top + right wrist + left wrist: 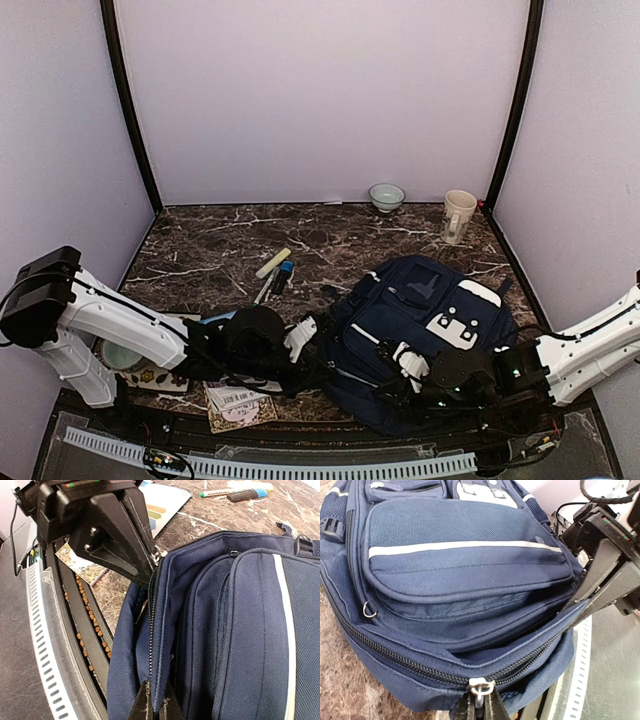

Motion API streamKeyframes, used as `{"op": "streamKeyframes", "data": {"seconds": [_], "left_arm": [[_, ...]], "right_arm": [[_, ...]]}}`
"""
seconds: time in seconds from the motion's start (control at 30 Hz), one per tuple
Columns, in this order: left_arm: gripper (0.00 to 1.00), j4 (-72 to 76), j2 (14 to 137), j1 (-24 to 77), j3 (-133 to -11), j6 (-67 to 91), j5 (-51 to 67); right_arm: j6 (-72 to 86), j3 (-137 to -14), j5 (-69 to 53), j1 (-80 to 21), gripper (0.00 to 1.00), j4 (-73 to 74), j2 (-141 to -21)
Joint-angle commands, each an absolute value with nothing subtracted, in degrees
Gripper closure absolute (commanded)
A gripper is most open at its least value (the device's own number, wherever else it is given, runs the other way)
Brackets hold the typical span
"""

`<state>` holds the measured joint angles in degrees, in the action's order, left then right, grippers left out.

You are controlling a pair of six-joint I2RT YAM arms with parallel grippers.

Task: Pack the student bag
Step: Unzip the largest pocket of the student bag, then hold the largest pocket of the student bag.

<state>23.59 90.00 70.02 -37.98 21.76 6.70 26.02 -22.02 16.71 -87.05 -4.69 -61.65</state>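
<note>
On the student bag (pixel 420 300), left gripper (pixel 480 701) pinches the zipper pull (pixel 479 686), right gripper (pixel 155 702) clamps the fabric edge (pixel 162 620).

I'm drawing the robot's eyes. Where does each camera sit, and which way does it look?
Top external: above and behind the arms, looking down on the dark marble table and large navy-blue fabric backpack; both arms show.
Left wrist: on the left arm, facing the backpack's front pocket; left gripper pinches the silver zipper pull.
Right wrist: on the right arm, looking along the open zipper; right gripper pinches the backpack's edge.
Shared: each wrist view shows the other gripper.
</note>
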Motion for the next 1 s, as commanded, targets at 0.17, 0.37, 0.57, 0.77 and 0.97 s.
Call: {"op": "streamKeyframes", "data": {"seconds": [0.17, 0.37, 0.57, 0.77, 0.97], "left_arm": [[1.00, 21.7, 96.2, 64.1, -36.5, 26.4, -0.1], [1.00, 19.0, 92.8, 63.3, -34.1, 31.5, -6.1], [1.00, 19.4, 89.9, 63.3, -30.0, 38.0, -8.3], [1.00, 24.9, 91.0, 64.9, -27.0, 42.0, -5.2], [1.00, 23.5, 90.1, 69.9, -28.2, 43.6, -10.0]], "right_arm": [[28.8, -21.0, 20.2, -87.3, 1.00, -2.9, -61.5], [32.0, -23.0, 26.0, -85.8, 1.00, -0.7, -66.0], [35.6, -24.1, 29.5, -82.3, 1.00, 1.6, -68.6], [39.2, -26.0, 35.1, -78.5, 1.00, 7.7, -68.9], [39.3, -26.7, 36.3, -72.0, 1.00, 9.6, -67.5]]}}
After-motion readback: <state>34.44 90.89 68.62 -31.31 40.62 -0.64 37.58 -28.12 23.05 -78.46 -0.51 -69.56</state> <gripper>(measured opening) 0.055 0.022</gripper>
